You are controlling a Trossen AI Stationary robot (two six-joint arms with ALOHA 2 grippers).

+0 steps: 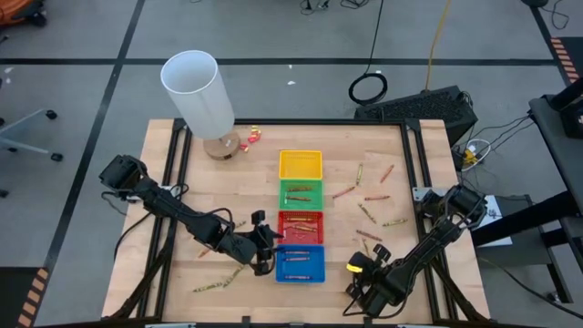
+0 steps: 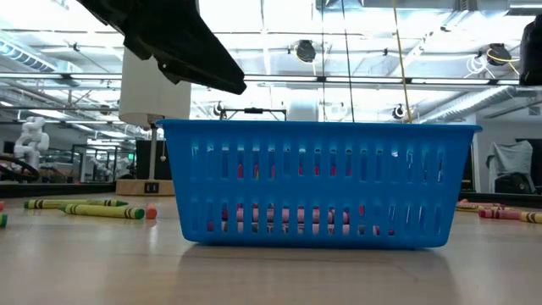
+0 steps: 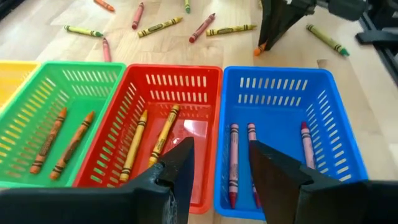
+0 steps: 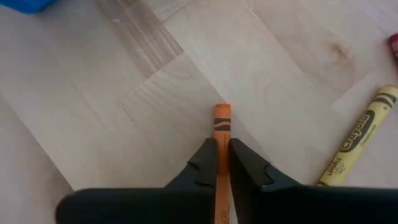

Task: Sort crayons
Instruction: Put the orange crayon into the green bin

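Pinching an orange crayon (image 4: 222, 127), your right gripper (image 4: 222, 152) sits low on the table (image 1: 383, 146) near the front edge, right of the blue tray (image 1: 300, 263); its two fingers are pressed against the crayon's sides, and the crayon lies flat on the wood with its tip poking out past the fingertips. A yellow crayon (image 4: 359, 140) lies just beside it on the table, not touching.

Your left gripper (image 3: 219, 163) hangs over the boundary between the red tray (image 3: 163, 84) and the blue tray, fingers spread apart with nothing between them. From above you see it at the left side of those two trays.

Four trays run in a line down the middle of the table: yellow tray (image 1: 300, 164) farthest back, then green tray (image 1: 300, 193), red, blue nearest the front. In the left wrist view you see two orange-brown crayons (image 3: 62, 142) in the green tray, two yellow-olive ones (image 3: 149, 142) in the red tray, and three reddish ones (image 3: 234, 162) in the blue tray.

Loose crayons (image 1: 369, 196) are scattered on the wood right of the trays, and a few more (image 1: 217, 282) lie left of the blue tray near the front. A white cylinder (image 1: 198, 91) stands at the back left corner.
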